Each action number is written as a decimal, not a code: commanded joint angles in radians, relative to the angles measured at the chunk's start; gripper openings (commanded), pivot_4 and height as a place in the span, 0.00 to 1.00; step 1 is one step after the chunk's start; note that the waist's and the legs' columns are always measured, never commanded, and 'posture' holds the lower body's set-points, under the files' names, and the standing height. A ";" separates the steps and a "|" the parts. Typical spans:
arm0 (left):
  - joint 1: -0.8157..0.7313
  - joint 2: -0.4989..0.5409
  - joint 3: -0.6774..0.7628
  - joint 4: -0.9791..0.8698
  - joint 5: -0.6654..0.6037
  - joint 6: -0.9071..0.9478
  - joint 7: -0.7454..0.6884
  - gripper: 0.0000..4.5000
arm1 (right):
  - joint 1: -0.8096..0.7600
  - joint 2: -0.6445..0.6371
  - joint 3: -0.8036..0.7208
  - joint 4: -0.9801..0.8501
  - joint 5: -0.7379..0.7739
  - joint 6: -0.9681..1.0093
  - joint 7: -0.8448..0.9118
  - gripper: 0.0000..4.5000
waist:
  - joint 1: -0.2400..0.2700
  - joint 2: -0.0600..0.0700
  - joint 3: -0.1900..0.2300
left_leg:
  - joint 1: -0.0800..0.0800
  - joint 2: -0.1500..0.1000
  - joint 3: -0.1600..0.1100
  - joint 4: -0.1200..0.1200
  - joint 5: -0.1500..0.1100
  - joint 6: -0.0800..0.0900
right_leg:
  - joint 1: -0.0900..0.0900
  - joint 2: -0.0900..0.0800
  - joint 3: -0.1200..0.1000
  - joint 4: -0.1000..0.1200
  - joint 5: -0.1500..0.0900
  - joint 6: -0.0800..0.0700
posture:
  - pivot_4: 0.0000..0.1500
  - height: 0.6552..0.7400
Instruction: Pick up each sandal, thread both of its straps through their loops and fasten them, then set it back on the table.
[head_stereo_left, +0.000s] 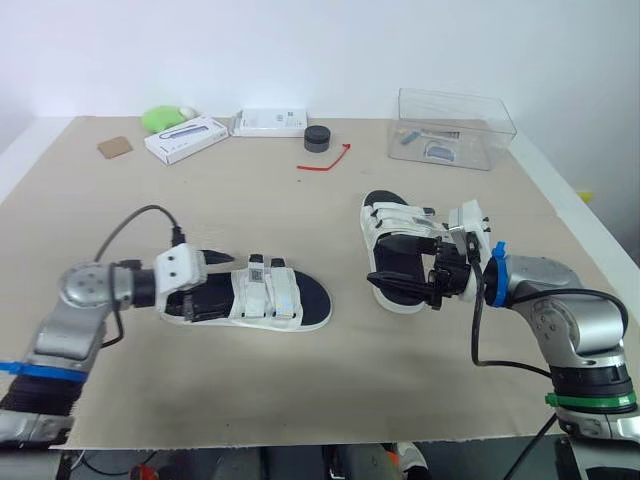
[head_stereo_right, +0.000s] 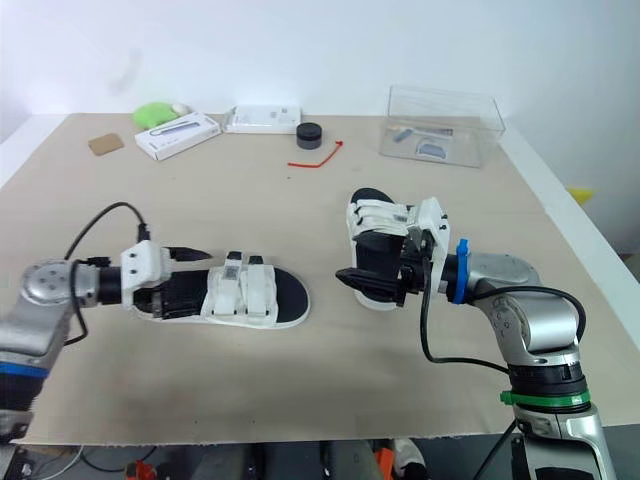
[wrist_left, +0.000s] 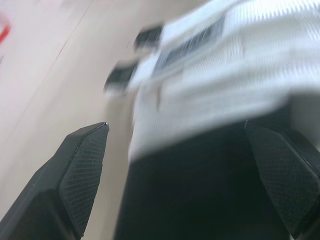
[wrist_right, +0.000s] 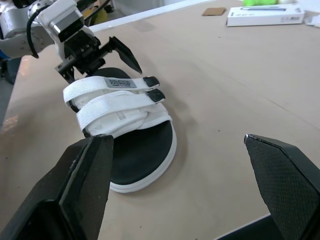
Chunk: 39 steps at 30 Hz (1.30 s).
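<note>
Beige table is carrying both sandals. Left sandal is lying flat at left-centre, two white straps crossing its footbed. I am seeing the left gripper spread wide at its heel end, one finger on either side, clamping nothing. Right sandal is lying flat right of centre, with the right gripper hovering at its near end, fingers wide apart and empty. Clear plastic box, white carton and red cord are sitting toward the far edge.

Open table between left sandal and right sandal; clear box stands beyond
</note>
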 joint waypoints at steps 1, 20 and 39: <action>-0.060 -0.027 -0.015 0.040 0.009 -0.066 0.001 0.99 | 0.012 -0.027 -0.036 -0.058 0.021 -0.010 -0.009 1.00 | -0.001 0.000 0.000 | 0.000 0.000 0.000 0.000 0.000 0.000 | 0.000 0.000 0.000 0.000 0.000 -0.001 | 1.00 1.00; -0.123 -0.121 -0.075 0.144 -0.024 0.006 -0.033 0.85 | 0.065 -0.034 -0.025 -0.092 0.011 -0.059 -0.069 1.00 | -0.001 0.000 0.000 | 0.000 0.000 0.000 0.003 -0.001 0.001 | 0.001 0.000 0.001 0.002 0.000 0.001 | 1.00 1.00; -0.243 -0.123 0.080 0.172 0.129 0.384 0.548 0.02 | 0.018 -0.051 0.105 -0.181 -0.047 -0.261 0.120 1.00 | -0.003 0.000 0.000 | 0.002 0.003 -0.002 0.006 0.000 0.001 | 0.002 0.005 0.000 0.003 0.000 0.002 | 1.00 1.00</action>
